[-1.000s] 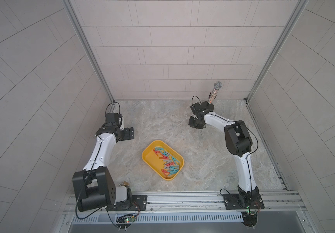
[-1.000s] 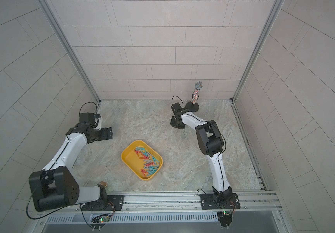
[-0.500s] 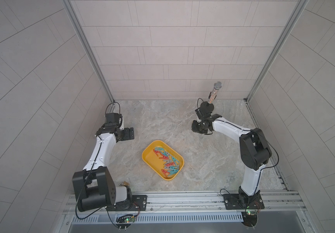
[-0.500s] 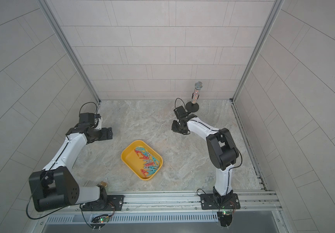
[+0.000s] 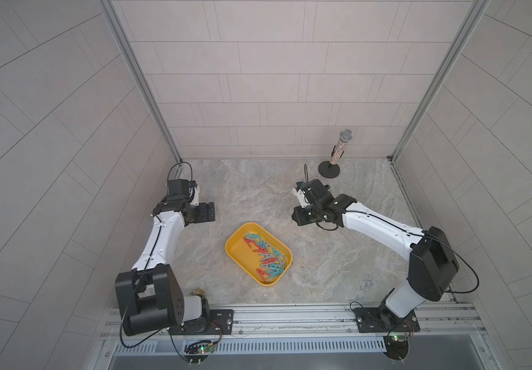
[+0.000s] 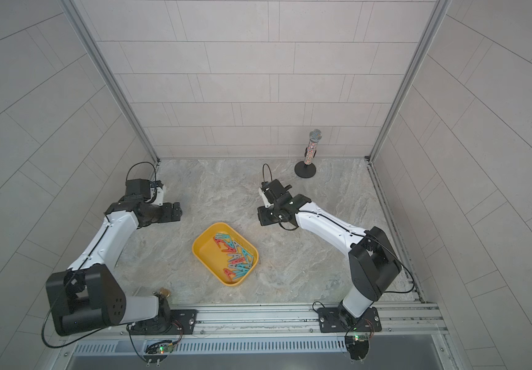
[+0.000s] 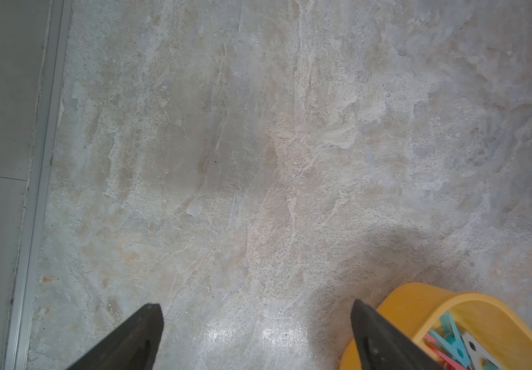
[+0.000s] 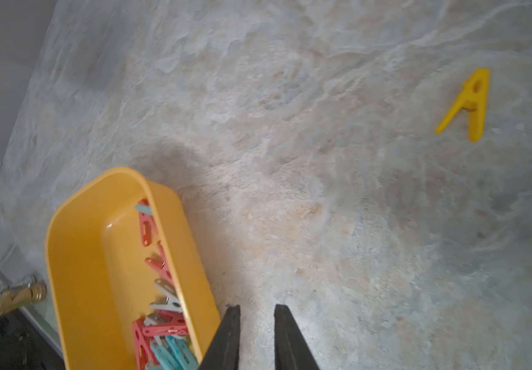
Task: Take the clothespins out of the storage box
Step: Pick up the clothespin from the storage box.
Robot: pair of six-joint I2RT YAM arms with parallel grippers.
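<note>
Desk (image 5: 258,192): stone-patterned slab, tiled walls on three sides, my two arm bases on the rail along the front edge.

Left claw (image 5: 205,213): over the left part of the desk, behind the box and off to its left. Jaws spread wide in the left wrist view (image 7: 255,306), nothing between them but bare desk. One corner of the box shows just beside one finger.

Right claw (image 5: 301,219): over the desk right of centre, behind the box. In the right wrist view (image 8: 258,307) the fingers are nearly pressed together. A narrow strip of desk shows between the tips, and nothing is pinched.

Storage box (image 5: 239,256): yellow tray, low walls, rounded corners. It sits near the middle of the desk, a little toward the front edge, and is turned diagonally to the edges. It shows in both top views (image 6: 208,253) and in both wrist views, and neither claw touches it.

Microphone (image 5: 341,147): glittery, tilted a little on a round black stand (image 5: 329,168) in the far right corner of the desk, well apart from the box.

Clothespins (image 5: 266,256): a loose heap of teal, red and grey in the right half of the box, overlapping. I could not get a reliable count.

Yellow clothespin (image 8: 468,102): lies flat on bare desk outside the box, well apart from it. It shows in the right wrist view only, and I cannot find it in the top views.

Small brass-coloured object (image 5: 199,292): at the front edge by my left arm base. I cannot identify it.
</note>
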